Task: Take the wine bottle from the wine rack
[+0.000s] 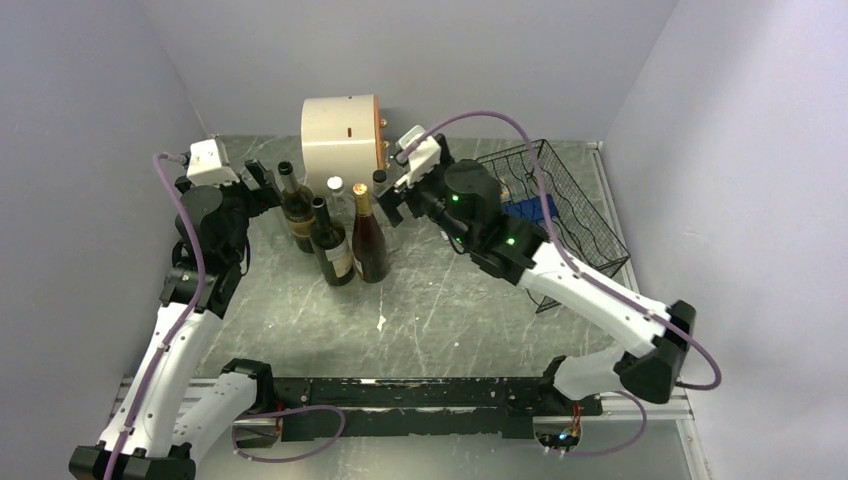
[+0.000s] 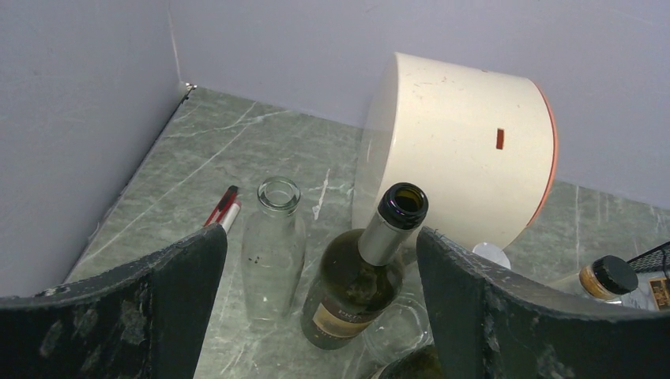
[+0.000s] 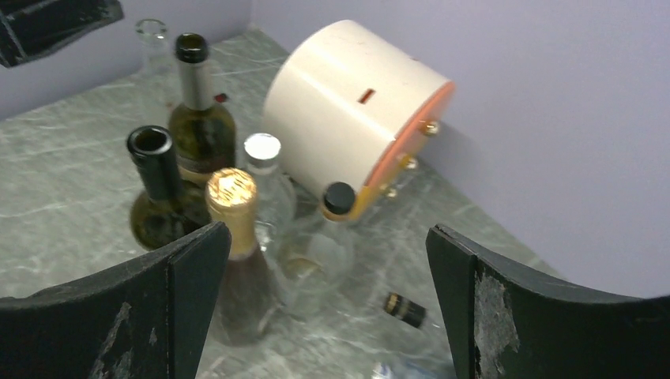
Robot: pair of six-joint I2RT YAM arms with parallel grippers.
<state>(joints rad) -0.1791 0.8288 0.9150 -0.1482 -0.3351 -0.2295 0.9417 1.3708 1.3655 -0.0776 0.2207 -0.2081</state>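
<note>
Wine rack (image 1: 580, 215): right of frame, on tabletop (image 1: 450, 310). Foil-top wine bottle (image 1: 368, 240): upright, centre, w/ other bottles (image 1: 332, 248), off rack. L gripper (image 1: 264, 178) & R gripper (image 1: 394, 203): both spread, empty

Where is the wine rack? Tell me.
In the top view, the wine rack stands at the table's far right edge, partly behind the right arm, right of the cream drum.

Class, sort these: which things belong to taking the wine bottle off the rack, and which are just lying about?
Job: wine rack; dark wine bottles standing mid-table.
Lying about: cream drum; clear glass bottle; red pen-like item.
</note>
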